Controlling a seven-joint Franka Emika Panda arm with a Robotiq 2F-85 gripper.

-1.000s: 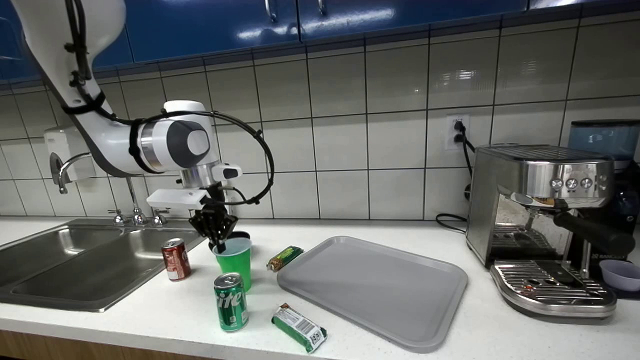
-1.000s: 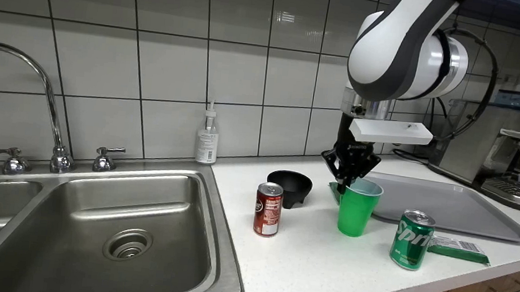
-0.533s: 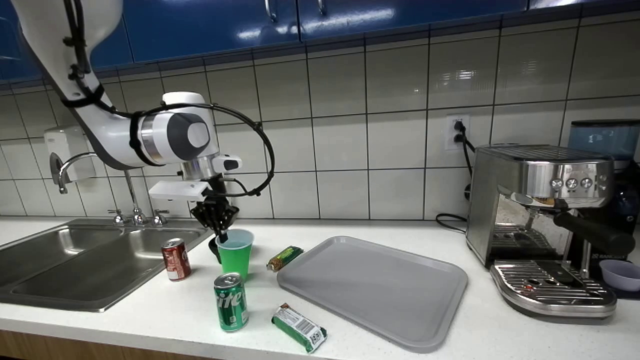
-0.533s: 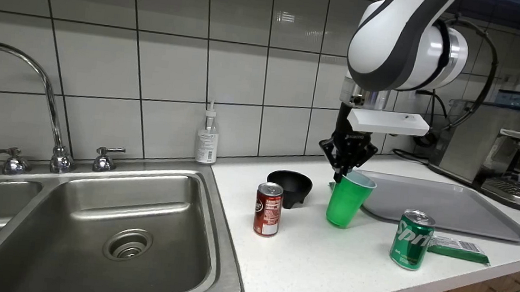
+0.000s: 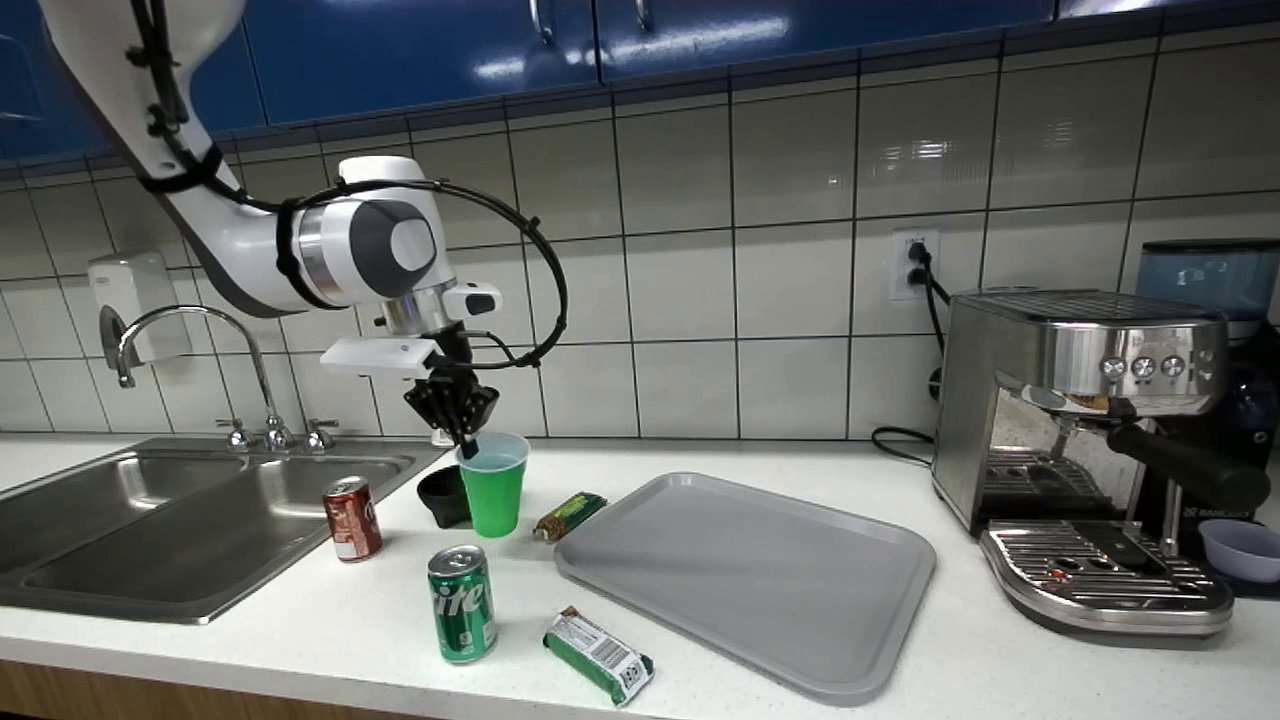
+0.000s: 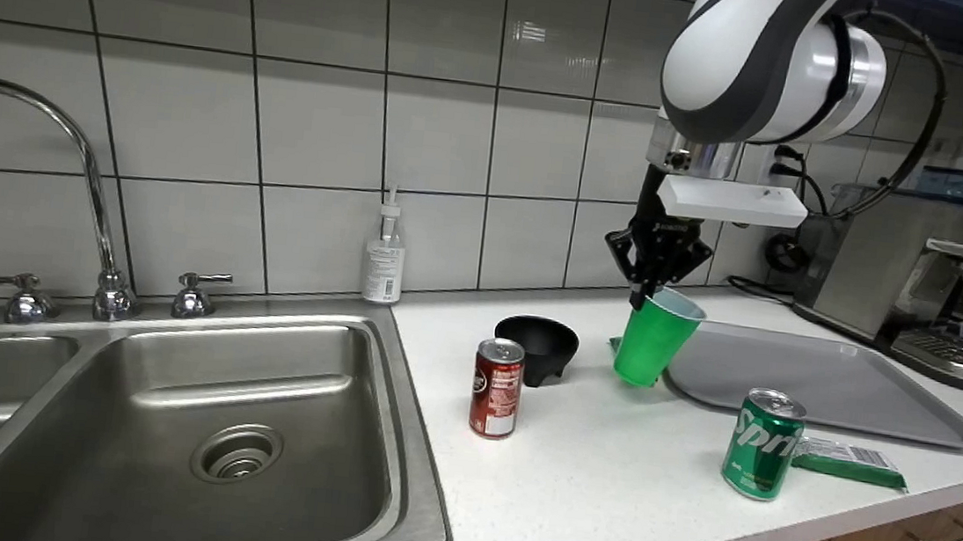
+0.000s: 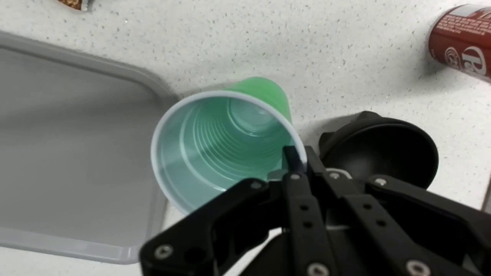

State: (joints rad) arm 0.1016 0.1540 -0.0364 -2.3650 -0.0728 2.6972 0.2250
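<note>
A green plastic cup (image 5: 497,500) hangs from my gripper (image 5: 468,447), leaning, and appears raised off the counter. In the wrist view the gripper (image 7: 302,158) is shut on the cup's rim, with one finger inside the wall and one outside. White inside, the cup (image 7: 264,90) has nothing visible in it. A black bowl (image 7: 383,153) sits close beside the outer finger. The grey tray (image 7: 76,153) lies on the cup's opposite side. Behind the cup (image 6: 651,349), a wrapped bar (image 5: 570,515) lies on the counter, mostly hidden in an exterior view.
A red can (image 6: 496,391) stands upright near the sink rim (image 6: 403,422). Closer to the front edge are a Sprite can (image 5: 462,610) and a green-and-white wrapped bar (image 5: 598,655). A coffee machine (image 5: 1080,350) stands beyond the tray; a soap bottle (image 6: 383,261) is against the tiles.
My gripper has risen and drawn back toward the tiles with the cup, which has gone from upright to tilted. The black bowl has come into clearer view in an exterior view.
</note>
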